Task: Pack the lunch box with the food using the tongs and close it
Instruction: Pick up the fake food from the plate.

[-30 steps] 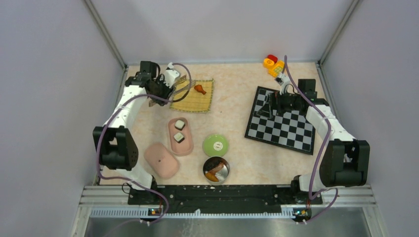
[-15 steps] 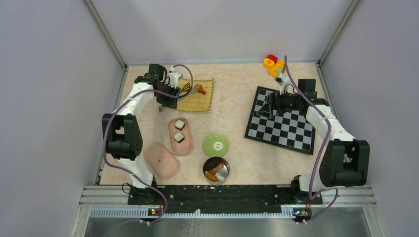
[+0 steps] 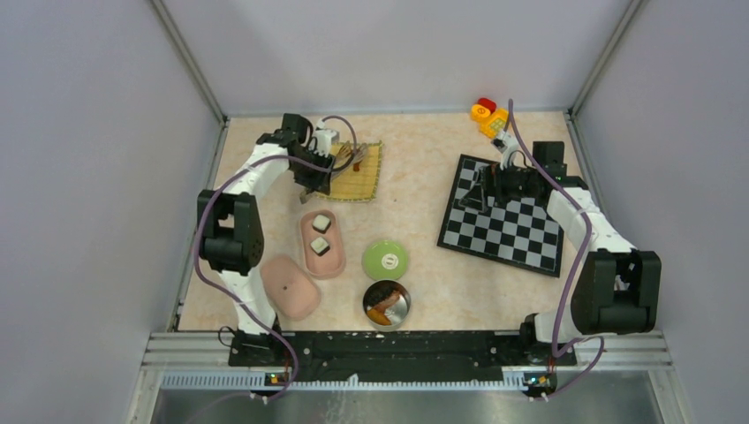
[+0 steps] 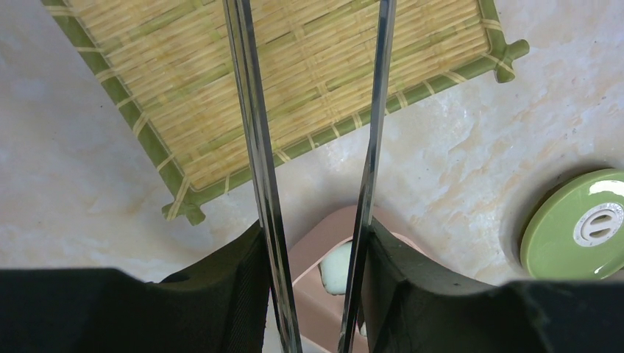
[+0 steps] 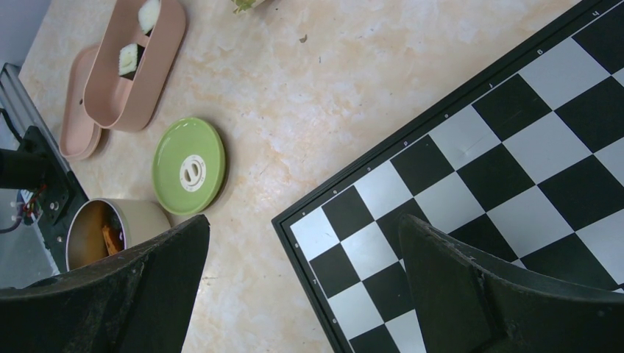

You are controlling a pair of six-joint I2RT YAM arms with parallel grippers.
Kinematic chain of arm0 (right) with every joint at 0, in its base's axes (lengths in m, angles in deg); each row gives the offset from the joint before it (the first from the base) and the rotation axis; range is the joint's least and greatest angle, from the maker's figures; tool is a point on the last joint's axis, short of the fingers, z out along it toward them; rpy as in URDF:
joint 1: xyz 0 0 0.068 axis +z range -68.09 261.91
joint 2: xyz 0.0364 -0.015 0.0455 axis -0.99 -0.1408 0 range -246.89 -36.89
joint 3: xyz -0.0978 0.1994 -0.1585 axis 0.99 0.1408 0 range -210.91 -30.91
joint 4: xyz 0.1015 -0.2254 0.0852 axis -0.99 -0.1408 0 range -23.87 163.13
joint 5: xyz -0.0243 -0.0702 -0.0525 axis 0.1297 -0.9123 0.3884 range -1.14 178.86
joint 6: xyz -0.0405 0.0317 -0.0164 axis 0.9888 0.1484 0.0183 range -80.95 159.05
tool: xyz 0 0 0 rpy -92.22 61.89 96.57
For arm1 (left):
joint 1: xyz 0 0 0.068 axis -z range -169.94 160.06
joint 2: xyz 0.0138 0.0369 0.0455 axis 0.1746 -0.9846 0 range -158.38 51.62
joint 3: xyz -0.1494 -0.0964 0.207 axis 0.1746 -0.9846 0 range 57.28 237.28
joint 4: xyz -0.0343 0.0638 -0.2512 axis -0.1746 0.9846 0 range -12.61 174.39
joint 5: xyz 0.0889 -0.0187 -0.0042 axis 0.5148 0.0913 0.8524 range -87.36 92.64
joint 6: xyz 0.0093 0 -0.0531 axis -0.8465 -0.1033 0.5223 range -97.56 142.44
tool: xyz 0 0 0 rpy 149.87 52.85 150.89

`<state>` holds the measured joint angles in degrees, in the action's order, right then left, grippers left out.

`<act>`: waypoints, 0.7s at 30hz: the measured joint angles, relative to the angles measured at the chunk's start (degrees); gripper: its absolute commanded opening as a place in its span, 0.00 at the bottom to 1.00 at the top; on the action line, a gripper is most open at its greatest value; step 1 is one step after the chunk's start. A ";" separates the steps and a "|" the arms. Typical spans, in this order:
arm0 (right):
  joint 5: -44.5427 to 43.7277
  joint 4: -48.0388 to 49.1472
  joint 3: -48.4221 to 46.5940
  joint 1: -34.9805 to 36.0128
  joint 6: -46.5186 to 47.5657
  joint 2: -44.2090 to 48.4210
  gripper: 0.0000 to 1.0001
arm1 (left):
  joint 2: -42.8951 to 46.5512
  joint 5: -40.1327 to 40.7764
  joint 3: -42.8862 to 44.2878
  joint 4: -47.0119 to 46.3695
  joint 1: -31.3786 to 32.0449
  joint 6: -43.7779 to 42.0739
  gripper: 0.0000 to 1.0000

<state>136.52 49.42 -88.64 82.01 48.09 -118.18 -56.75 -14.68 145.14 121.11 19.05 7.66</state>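
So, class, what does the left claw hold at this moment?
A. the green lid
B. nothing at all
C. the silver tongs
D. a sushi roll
C: in the left wrist view both arms of the silver tongs run out from the grip of the left claw and reach over the bamboo mat.

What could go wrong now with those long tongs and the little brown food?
1. The left gripper holds the tongs far from their tips, so a small wobble might miss the brown piece or flick it off the mat.
2. The lunch box already holds two sushi rolls. A clumsy drop could land on them or bounce out.
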 measured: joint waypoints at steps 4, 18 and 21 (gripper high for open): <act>0.00 0.00 0.00 0.00 0.15 0.00 0.98 | -1.05 0.02 0.70 -0.26 0.42 0.44 0.48; -0.02 -0.39 0.00 0.00 0.39 0.00 0.98 | 2.05 6.75 -0.57 -3.80 1.29 1.86 0.47; 0.00 -0.39 0.00 0.00 0.39 0.00 0.98 | 3.56 8.00 -0.96 -5.14 1.29 1.84 0.46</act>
<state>136.52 49.03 -88.64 82.01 48.49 -118.18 -53.19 -6.68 144.18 115.98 20.34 9.49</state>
